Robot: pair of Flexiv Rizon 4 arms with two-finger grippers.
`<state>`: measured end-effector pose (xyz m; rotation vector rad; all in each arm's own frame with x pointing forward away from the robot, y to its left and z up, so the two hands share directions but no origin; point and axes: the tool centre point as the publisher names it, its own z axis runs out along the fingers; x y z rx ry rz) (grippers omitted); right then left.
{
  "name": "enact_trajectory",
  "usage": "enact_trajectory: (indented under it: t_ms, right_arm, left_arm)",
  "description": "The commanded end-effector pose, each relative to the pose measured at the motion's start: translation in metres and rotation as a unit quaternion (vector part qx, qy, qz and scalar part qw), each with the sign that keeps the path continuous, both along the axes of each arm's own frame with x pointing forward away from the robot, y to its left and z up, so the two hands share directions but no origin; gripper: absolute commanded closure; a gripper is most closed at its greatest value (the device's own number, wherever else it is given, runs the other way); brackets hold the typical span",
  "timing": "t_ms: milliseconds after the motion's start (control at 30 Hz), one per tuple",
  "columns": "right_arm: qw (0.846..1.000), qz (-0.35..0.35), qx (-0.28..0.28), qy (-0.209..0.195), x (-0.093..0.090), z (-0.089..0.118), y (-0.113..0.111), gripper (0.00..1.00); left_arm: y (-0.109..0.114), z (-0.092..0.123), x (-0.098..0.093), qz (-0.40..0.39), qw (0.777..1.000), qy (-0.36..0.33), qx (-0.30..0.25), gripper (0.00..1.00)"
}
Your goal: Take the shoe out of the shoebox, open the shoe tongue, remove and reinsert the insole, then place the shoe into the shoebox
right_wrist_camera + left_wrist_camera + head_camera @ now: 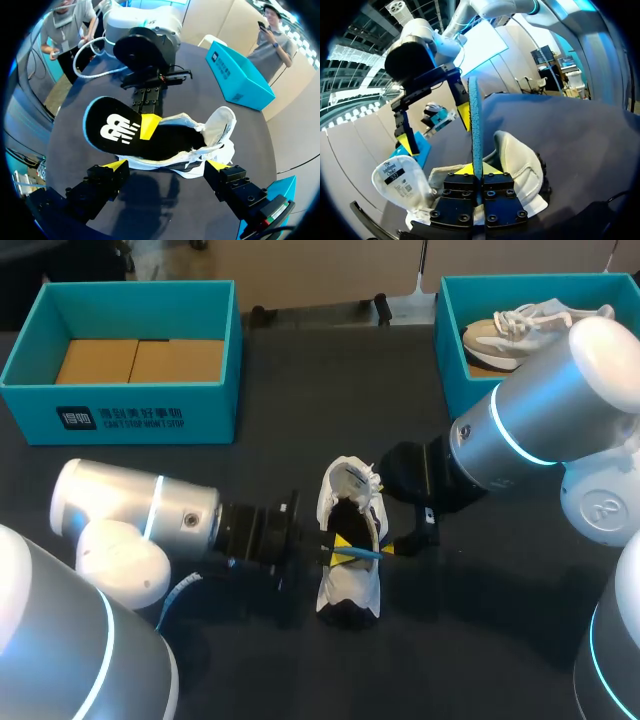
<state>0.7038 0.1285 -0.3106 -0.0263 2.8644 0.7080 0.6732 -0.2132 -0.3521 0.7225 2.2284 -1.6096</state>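
One shoe [349, 588] | left gripper [479, 171] pinches insole [117, 131] | right gripper [167, 166] straddles, open

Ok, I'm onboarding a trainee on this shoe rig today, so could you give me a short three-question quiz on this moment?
1. True or false: the insole lies fully inside the shoe on the table, with no claw on it.
2. Which claw is shut on the insole? A) the robot's left B) the robot's right C) neither
3. Fill in: the shoebox at the table's far right holds a second ____.
Key: 1 false, its heel end sticks out of the shoe; 2 A, the left claw; 3 shoe, the second shoe.
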Motion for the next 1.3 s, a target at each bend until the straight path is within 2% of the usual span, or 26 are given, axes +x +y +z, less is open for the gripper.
enact_trajectory:
  t_ms: [33,233,533,600,667,700,967,1067,1100,1300]
  right_arm:
    - [1.0,-0.001,0.0,-0.001,-0.001,-0.001,0.001,0.0]
    - [1.0,-0.001,0.0,-0.001,-0.001,-0.001,0.001,0.0]
    - [1.0,-0.001,0.0,-0.001,-0.001,-0.001,0.001,0.0]
    - [1.0,-0.001,0.0,-0.001,-0.001,-0.001,0.001,0.0]
    - [1.0,-0.001,0.0,-0.001,-0.001,-0.001,0.001,0.0]
    - [1.0,-0.001,0.0,-0.001,-0.001,-0.001,0.001,0.0]
    - [1.0,-0.001,0.0,-0.001,-0.001,-0.001,0.001,0.0]
    - [1.0,-0.001,0.0,-0.001,-0.001,-0.001,0.001,0.0]
    - [1.0,-0.001,0.0,-0.001,-0.001,-0.001,0.001,0.0]
    - [1.0,-0.001,0.0,-0.001,-0.001,-0.001,0.001,0.0]
  left_arm:
    - [-0.007,-0.006,0.011,-0.002,1.0,-0.008,0.006,1.0]
    - [-0.01,-0.014,0.02,-0.006,0.999,-0.041,0.018,1.0]
    - [-0.005,-0.015,0.026,0.012,0.999,-0.041,0.024,1.0]
    - [-0.004,-0.008,0.026,0.015,0.999,-0.041,0.012,0.72]
    - [-0.003,0.0,0.026,0.019,0.999,-0.041,0.002,0.57]
    - [-0.003,0.002,0.025,0.019,0.999,-0.041,0.001,0.56]
    - [-0.004,0.011,0.013,0.002,0.999,-0.033,-0.009,0.6]
    - [-0.008,0.006,0.01,-0.008,0.999,-0.031,-0.004,0.76]
    - [-0.008,0.005,0.008,-0.013,0.999,-0.03,-0.001,1.0]
    - [-0.012,-0.005,0.009,-0.027,0.998,-0.048,0.015,1.0]
